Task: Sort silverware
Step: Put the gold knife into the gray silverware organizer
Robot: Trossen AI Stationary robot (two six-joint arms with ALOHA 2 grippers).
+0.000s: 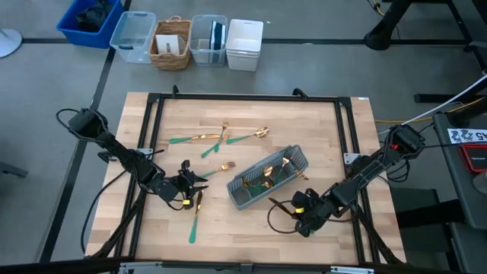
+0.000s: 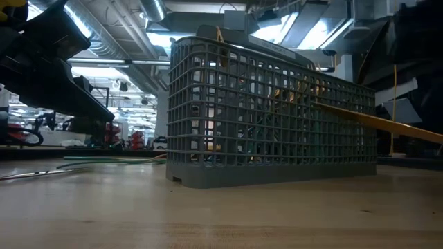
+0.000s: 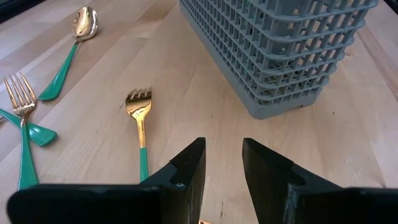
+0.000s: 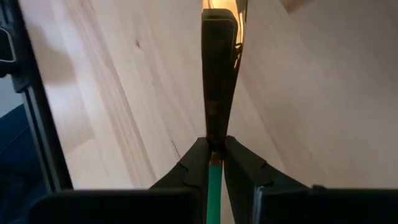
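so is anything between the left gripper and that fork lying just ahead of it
Nothing visible. The left gripper is open and low over bare table, and the fork lies just ahead, slightly to one side. The grey caddy stands apart beyond it, and the spoon lies off to the side.

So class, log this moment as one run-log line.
right gripper: holding knife | left gripper: open, near fork | caddy: part-filled

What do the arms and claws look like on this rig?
Two black multi-joint arms with black cables running along them. Left claw and right claw each have two flat, wedge-shaped black fingers. Each wrist shows a small yellow marking in the high view.
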